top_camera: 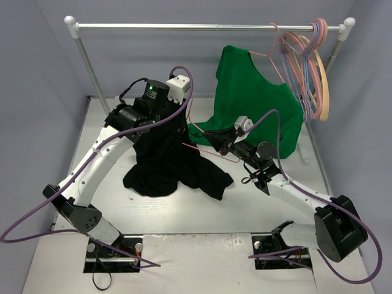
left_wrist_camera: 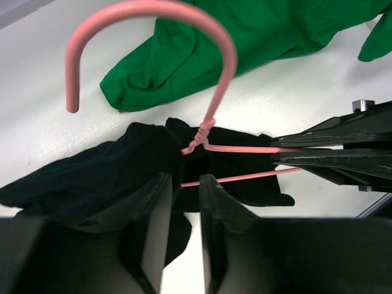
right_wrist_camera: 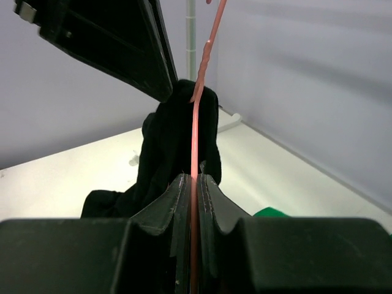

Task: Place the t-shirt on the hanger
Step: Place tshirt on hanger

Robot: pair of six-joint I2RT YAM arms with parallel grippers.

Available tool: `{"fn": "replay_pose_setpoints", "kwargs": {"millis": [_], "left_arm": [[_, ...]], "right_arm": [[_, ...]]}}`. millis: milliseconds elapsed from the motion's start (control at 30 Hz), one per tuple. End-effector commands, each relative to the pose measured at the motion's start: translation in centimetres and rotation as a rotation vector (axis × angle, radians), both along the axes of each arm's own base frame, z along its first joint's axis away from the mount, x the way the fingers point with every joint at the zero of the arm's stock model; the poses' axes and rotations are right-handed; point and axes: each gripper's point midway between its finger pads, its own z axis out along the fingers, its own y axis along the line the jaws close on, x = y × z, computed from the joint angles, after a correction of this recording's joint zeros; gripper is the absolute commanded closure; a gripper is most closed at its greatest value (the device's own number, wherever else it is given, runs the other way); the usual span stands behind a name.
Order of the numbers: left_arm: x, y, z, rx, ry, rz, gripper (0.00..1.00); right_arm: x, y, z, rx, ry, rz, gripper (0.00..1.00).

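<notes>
The black t-shirt (top_camera: 165, 159) hangs in a bunch from under my left gripper (top_camera: 176, 117) down onto the table, its collar gathered round the neck of the pink wire hanger (top_camera: 197, 147). In the left wrist view the hanger's hook (left_wrist_camera: 226, 55) curves up over the t-shirt (left_wrist_camera: 92, 177). There my left gripper (left_wrist_camera: 184, 184) stands with its jaws a little apart, black cloth showing at the tips. My right gripper (right_wrist_camera: 193, 180) is shut on the hanger (right_wrist_camera: 195, 141) wire, with the t-shirt (right_wrist_camera: 165, 147) just beyond it. The top view shows my right gripper (top_camera: 222, 142) beside the shirt.
A green t-shirt (top_camera: 257, 104) hangs from the clothes rail (top_camera: 208, 26) and spreads onto the table behind my right arm. Several blue, pink and tan hangers (top_camera: 309, 67) hang at the rail's right end. Grey walls close in the table.
</notes>
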Motion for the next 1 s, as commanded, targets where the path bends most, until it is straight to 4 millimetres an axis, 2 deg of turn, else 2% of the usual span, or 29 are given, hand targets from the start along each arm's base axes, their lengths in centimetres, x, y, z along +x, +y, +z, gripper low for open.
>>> {"fn": "replay_pose_setpoints", "kwargs": {"millis": [0,267,433,467,567,600,633,667,733,833,967], "left_arm": [[0.5,0.0,2.8,-0.023,-0.086,0.002,0.73],[0.7,0.7,2.5,0.016,-0.094,0.024,0.62],[1.0,2.6,1.8,0.065,-0.112,0.072,0.52],[1.1,3.2,0.7,0.092,-0.098,0.086,0.51],[1.9,5.8,-0.4,0.090,-0.084,0.156,0.49],[1.9,6.4,-1.7,0.081,-0.059,0.157,0.49],[2.5,7.8,-2.3,0.063,-0.038,0.187,0.49],[2.6,8.7,-4.0,0.063,0.002,0.210,0.49],[3.2,10.3,-4.6,0.044,0.008,0.243,0.49],[3.8,11.2,-6.1,0.049,0.040,0.252,0.49],[4.7,10.3,-7.8,0.032,0.080,0.227,0.49]], "right_arm": [[-1.6,-0.7,6.9,0.174,-0.236,0.019,1.00],[-1.6,-0.4,7.0,0.206,-0.244,0.047,1.00],[-1.1,0.1,6.0,0.206,-0.226,0.059,1.00],[-0.8,0.2,5.5,0.199,-0.216,0.059,1.00],[-0.4,0.5,4.5,0.194,-0.203,0.059,1.00],[-0.4,0.6,4.3,0.194,-0.200,0.060,1.00],[-0.2,0.8,3.9,0.192,-0.191,0.062,1.00],[-0.1,0.8,3.6,0.190,-0.187,0.064,1.00],[0.1,1.0,3.2,0.190,-0.179,0.067,1.00],[0.2,1.4,2.6,0.186,-0.172,0.082,1.00],[0.3,1.8,2.0,0.186,-0.163,0.091,1.00]]}}
